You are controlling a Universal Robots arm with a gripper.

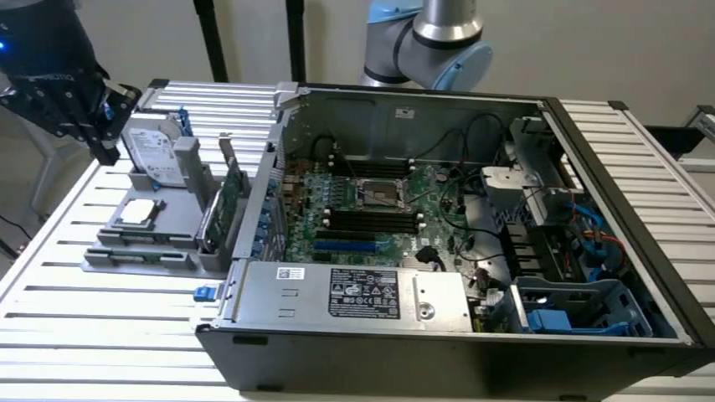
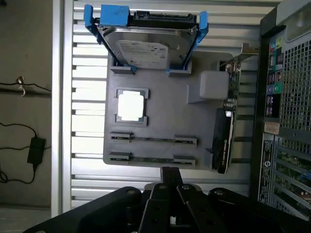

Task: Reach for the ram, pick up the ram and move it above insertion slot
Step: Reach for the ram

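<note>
Gripper [image 2: 170,171] of a robot arm hovers over one edge of a grey tray [image 2: 165,114], its dark fingers drawn together with nothing between them. Two thin green sticks lie on edge in the tray's clips. The ram [image 2: 153,159] sits closest, just ahead of the fingertips and untouched. The other stick [image 2: 153,139] runs parallel just beyond it. Farther from the gripper rests a square CPU [image 2: 131,106], and farthest away a hard drive [image 2: 146,48] in blue rails leans at a tilt. A taller card [image 2: 224,141] stands upright along the tray's side nearest the open case [image 1: 447,352]. The tray lies on a slatted table [image 1: 100,318]. Inside the case, well apart from the gripper, a motherboard [image 1: 430,188] shows long dark slots [image 1: 374,220].
</note>
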